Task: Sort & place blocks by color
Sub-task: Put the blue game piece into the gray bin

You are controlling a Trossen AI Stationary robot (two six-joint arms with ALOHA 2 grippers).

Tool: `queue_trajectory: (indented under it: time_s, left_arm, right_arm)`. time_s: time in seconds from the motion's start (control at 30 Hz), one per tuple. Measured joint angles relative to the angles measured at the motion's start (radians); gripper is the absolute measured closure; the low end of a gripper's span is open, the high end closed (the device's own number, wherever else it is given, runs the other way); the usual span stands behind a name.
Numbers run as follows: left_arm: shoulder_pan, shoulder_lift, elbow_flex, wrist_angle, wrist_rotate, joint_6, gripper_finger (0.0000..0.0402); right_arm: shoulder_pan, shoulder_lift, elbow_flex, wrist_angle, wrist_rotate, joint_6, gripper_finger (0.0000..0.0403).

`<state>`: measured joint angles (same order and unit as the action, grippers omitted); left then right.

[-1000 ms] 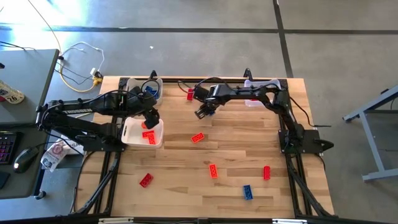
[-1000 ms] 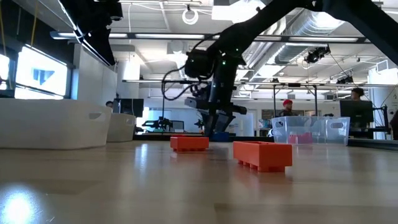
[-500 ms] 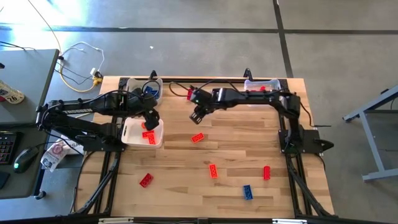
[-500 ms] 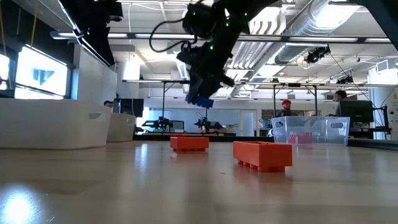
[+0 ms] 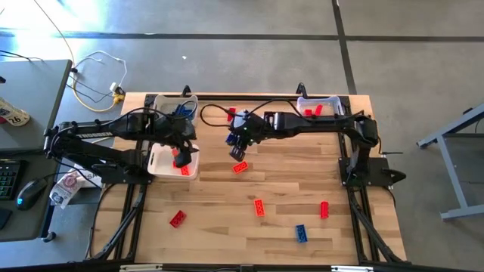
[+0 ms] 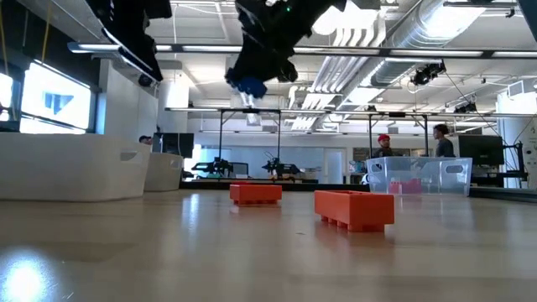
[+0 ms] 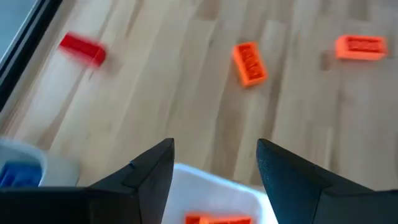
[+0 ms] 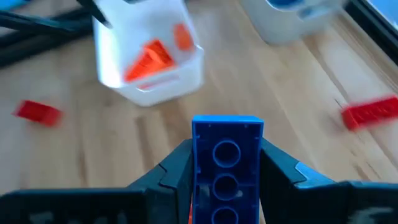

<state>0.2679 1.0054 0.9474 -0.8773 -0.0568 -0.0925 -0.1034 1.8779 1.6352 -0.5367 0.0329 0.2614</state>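
Three bins are counted: a near white bin (image 5: 153,160), a far white bin (image 5: 190,98) and a clear bin (image 5: 333,100). Six loose blocks are tallied on the table. Three are red: a far red block (image 5: 231,113), a left red block (image 5: 178,219), a right red block (image 5: 324,209). Two are orange: a middle orange block (image 5: 240,167), a nearer orange block (image 5: 259,207). One blue block (image 5: 301,233) is logged there, and one lifted blue block (image 8: 227,155) above. Blocks inside the bins cannot be counted.

My tabletop (image 5: 287,189) is pale planked wood with a smooth, faintly sheened finish. The blue block (image 8: 227,165) clamped in my right end effector (image 8: 225,163) is glossy moulded plastic with round studs. The white bin (image 8: 149,53) is smooth opaque plastic. My left end effector (image 7: 214,163) has matt dark fingers (image 7: 155,168).
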Motion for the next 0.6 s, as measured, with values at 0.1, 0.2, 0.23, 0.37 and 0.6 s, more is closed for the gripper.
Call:
queue_trajectory:
  time_s: [0.1, 0.2, 0.23, 0.37, 0.6]
  left_arm:
    - [-0.001, 0.000, 0.000, 0.044, 0.039, 0.049, 0.0189]
    - [-0.001, 0.000, 0.000, 0.092, 0.059, 0.094, 0.0189]
    - [-0.001, 0.000, 0.000, 0.108, 0.068, 0.115, 0.0189]
    - [-0.001, 0.000, 0.000, 0.157, 0.099, 0.172, 0.0189]
    - [-0.001, 0.000, 0.000, 0.210, 0.175, 0.183, 0.0189]
  right_arm:
    - [0.019, -0.010, 0.000, 0.042, -0.040, -0.031, 0.0291]
    - [0.040, -0.016, 0.000, 0.089, -0.091, -0.060, 0.0291]
    - [0.048, -0.019, 0.000, 0.106, -0.110, -0.069, 0.0291]
    - [0.080, -0.025, 0.000, 0.166, -0.154, -0.095, 0.0291]
    - [0.131, -0.053, 0.000, 0.252, -0.117, -0.181, 0.0291]
